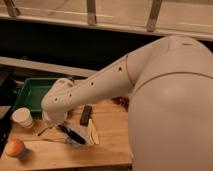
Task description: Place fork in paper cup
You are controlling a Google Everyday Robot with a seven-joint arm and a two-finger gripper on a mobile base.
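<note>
- My gripper (54, 120) is tucked under my own wrist at about 8 o'clock above the wooden table (107, 150), so honestly I can't tell what it's doing down there.
- The fork (44, 131) looks like the thin grey sliver poking out toward 7 o'clock from under my wrist. Whether I'm touching it or just over it, no idea.
- The paper cup (22, 118) stands upright at 9 o'clock from the gripper, near but apart from it.
- Main worry: the black-handled utensil (72, 134) lies just beside the fork at 4 o'clock from my wrist. A sloppy move could snag that too.
- The cup looks light. If I swing the fork over and clip the rim, it probably tips or slides off toward the edge.
- The apple (15, 148) sits at 7 o'clock and could roll if nudged.
- The black bar (86, 115), green tray (30, 95) and the yellowish thing (93, 132) shouldn't matter.
</note>
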